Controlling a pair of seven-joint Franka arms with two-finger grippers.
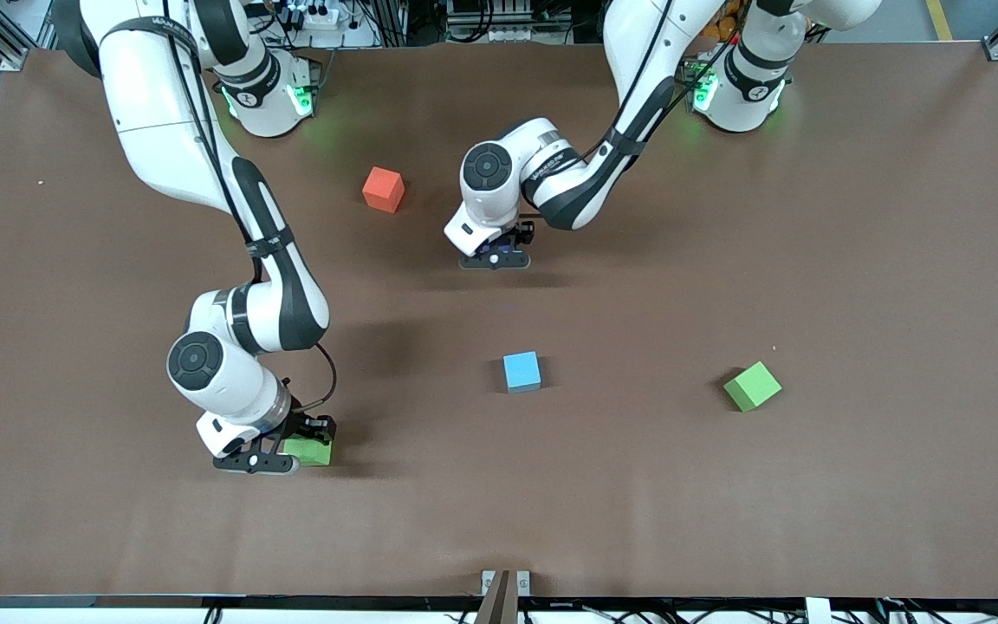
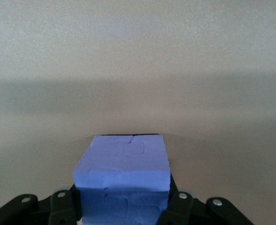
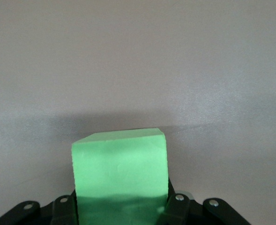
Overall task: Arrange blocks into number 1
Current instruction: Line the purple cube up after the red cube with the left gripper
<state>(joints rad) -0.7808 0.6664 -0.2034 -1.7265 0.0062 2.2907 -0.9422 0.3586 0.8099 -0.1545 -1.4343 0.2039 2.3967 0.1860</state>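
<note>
My left gripper [image 1: 496, 257] is low over the table's middle, toward the robots' bases, shut on a purple block [image 2: 121, 171] whose sides meet both fingers. My right gripper [image 1: 278, 455] is down near the front edge at the right arm's end, shut on a green block [image 1: 312, 451], which shows in the lower middle of the right wrist view [image 3: 120, 173]. An orange block [image 1: 383, 189] lies beside the left gripper, toward the right arm's end. A light blue block [image 1: 521, 371] sits mid-table. A second green block [image 1: 752, 386] lies toward the left arm's end. Pink and red blocks are out of view.
The brown table [image 1: 854, 217] stretches wide around the blocks. Both arm bases stand along the edge farthest from the front camera. A small bracket [image 1: 504, 585] sits at the front edge.
</note>
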